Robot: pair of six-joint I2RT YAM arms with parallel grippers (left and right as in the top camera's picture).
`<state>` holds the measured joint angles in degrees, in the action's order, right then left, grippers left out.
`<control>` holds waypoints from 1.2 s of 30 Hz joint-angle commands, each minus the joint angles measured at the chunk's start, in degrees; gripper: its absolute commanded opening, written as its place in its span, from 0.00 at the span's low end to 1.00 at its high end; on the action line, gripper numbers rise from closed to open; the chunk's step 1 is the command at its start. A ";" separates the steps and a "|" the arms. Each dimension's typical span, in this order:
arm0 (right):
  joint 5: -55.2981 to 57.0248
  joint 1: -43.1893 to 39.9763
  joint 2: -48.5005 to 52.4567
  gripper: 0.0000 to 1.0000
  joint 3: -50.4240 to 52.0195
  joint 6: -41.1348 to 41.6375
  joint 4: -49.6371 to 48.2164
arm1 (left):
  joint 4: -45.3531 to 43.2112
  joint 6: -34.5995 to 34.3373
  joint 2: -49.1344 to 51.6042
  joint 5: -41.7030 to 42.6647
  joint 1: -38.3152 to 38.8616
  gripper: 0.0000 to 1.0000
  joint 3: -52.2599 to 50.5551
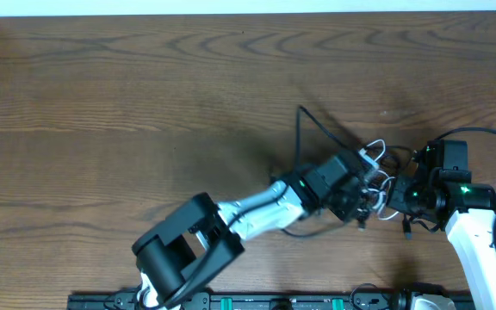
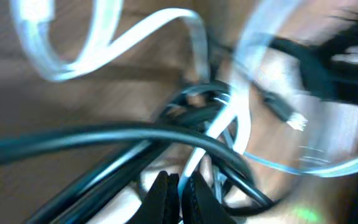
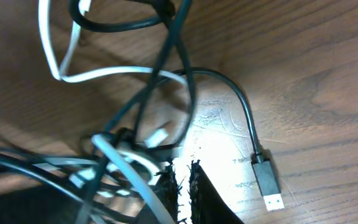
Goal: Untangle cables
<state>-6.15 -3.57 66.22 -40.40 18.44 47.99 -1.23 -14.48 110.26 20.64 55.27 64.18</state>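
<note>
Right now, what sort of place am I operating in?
Probably a robotics lab or test bench, not a home: a bare wood-grain table, the left arm and right arm based along one edge, and only tangled black and white cables with a USB plug on it.

Black cables (image 3: 123,25), one white cable (image 3: 104,76), brown table (image 1: 145,86) with wavy wood lines, black plug (image 3: 266,177) tipped silver.
</note>
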 commanded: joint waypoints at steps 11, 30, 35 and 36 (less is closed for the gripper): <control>0.63 -0.09 -0.31 0.02 0.11 2.56 -1.51 | 5.14 -0.46 -15.32 16.85 -17.35 0.07 0.76; -0.22 -0.09 -0.31 0.04 0.13 2.51 -0.59 | 3.26 -22.16 -23.17 -16.04 -14.82 0.07 0.79; -0.22 -0.09 -0.31 0.04 0.13 2.51 -0.72 | 11.74 -39.63 -25.24 -22.18 -16.90 0.07 0.76; -0.22 -0.09 -0.31 0.04 0.13 2.54 -0.85 | 14.71 -42.80 -25.03 -23.12 -16.90 0.07 0.76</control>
<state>-7.25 -3.53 66.22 -40.38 20.38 47.13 8.73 -42.48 84.38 4.23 39.09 64.53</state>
